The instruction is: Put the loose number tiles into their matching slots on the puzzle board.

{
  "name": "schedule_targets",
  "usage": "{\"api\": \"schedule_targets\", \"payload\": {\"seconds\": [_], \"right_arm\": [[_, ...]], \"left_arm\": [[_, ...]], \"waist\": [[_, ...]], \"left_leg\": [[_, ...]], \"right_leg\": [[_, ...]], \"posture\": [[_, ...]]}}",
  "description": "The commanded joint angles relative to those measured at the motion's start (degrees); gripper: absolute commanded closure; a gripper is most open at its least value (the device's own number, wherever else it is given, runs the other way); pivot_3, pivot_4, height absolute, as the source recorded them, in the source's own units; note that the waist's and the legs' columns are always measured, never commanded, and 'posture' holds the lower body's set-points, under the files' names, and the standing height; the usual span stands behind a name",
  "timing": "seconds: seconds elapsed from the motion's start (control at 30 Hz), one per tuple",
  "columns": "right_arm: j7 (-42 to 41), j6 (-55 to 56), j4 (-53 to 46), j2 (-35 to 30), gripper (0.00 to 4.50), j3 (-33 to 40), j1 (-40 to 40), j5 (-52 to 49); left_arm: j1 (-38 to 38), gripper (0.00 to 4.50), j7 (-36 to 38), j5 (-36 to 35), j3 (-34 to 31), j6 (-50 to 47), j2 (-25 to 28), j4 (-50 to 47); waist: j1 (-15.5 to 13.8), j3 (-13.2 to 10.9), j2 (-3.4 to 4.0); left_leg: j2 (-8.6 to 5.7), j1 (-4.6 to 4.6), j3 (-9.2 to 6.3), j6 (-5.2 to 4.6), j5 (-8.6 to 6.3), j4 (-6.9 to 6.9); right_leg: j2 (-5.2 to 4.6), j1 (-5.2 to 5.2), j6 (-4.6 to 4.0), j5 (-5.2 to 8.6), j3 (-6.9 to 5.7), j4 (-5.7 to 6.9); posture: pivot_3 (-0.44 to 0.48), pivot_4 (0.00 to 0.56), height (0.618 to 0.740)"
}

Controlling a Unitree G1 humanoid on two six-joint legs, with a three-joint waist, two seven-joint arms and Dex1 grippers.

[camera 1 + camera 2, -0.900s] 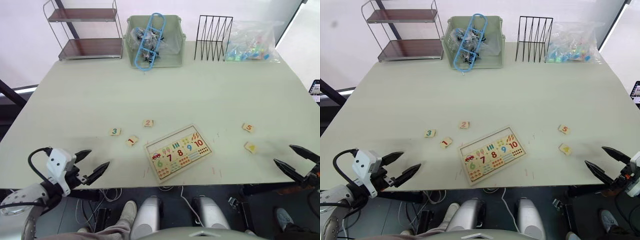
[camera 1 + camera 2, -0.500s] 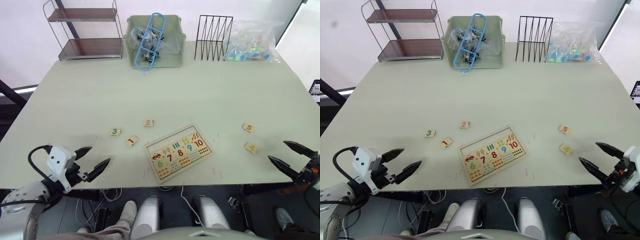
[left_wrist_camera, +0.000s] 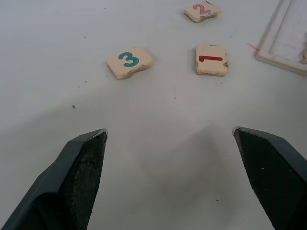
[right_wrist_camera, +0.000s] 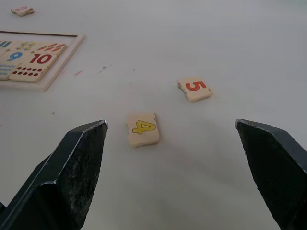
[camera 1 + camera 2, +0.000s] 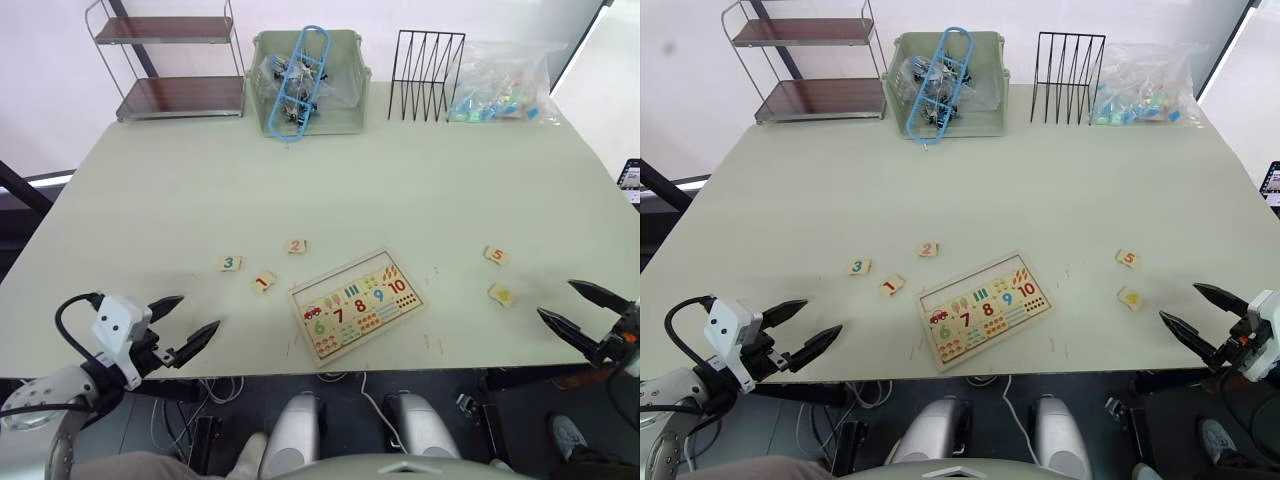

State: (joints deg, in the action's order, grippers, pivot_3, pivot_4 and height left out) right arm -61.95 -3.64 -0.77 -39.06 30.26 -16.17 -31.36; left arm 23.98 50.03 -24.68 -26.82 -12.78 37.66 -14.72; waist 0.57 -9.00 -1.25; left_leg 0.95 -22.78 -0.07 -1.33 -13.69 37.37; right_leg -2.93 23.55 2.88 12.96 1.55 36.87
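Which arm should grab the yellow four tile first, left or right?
Right. The 4 tile lies just ahead of the open right gripper, on the board's right; the left gripper is across the table.

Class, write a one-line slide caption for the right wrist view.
Open right gripper faces tiles 4 and 5.

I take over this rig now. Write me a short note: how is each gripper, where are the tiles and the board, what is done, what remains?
Left gripper: open, empty, at the table's near left edge.
Right gripper: open, empty, near tile 4.
Puzzle board: near centre.
Tiles 3, 1, 2 lie left of the board; tile 5 and tile 4 lie right.
Done: nothing placed.
Left: all five tiles.
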Motion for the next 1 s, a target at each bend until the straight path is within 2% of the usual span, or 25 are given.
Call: {"api": "schedule_targets", "payload": {"seconds": [0.03,0.27,0.57,1.0], "right_arm": [[-1.19,1.81,-0.17,-0.5,0.03,0.7,1.31,-0.82],[-2.65,2.95,0.01,0.44,0.03,-1.23,3.3,-0.69],[-6.56,6.05,-6.12,1.91,0.03,-0.3,-2.83,-3.8],[-14.32,10.02,-9.64,4.12,0.03,-4.08,-4.29,-6.71]], "left_arm": [[0.6,0.06,1.88,0.44,-0.44,1.7,2.14,-3.17],[-5.88,0.06,3.62,-1.1,3.04,-1.56,5.31,-4.9],[-16.15,0.06,5.52,0.54,10.18,-5.41,8.56,0.34],[-24.93,0.06,6.21,2.36,17.11,-9.52,9.56,5.2]], "waist": [[0.02,0.0,-0.01],[-0.18,-0.01,0.01],[-0.32,-0.01,0.02],[0.03,-0.03,0.02]], "left_leg": [[0.0,0.0,0.0,0.0,0.0,0.0],[0.0,-0.01,0.01,0.0,0.0,0.01],[-0.01,-0.02,0.0,0.0,0.0,-0.02],[0.02,-0.01,-0.08,0.0,0.0,-0.03]], "right_leg": [[0.0,0.0,0.0,0.0,0.0,0.0],[0.0,-0.01,-0.01,-0.01,-0.01,-0.01],[0.06,-0.02,-0.02,-0.02,-0.04,-0.02],[0.07,-0.01,-0.01,-0.02,-0.02,-0.02]], "posture": [[0.0,0.15,0.74],[0.0,0.15,0.74],[0.0,0.15,0.74],[0.0,0.15,0.74]]}}
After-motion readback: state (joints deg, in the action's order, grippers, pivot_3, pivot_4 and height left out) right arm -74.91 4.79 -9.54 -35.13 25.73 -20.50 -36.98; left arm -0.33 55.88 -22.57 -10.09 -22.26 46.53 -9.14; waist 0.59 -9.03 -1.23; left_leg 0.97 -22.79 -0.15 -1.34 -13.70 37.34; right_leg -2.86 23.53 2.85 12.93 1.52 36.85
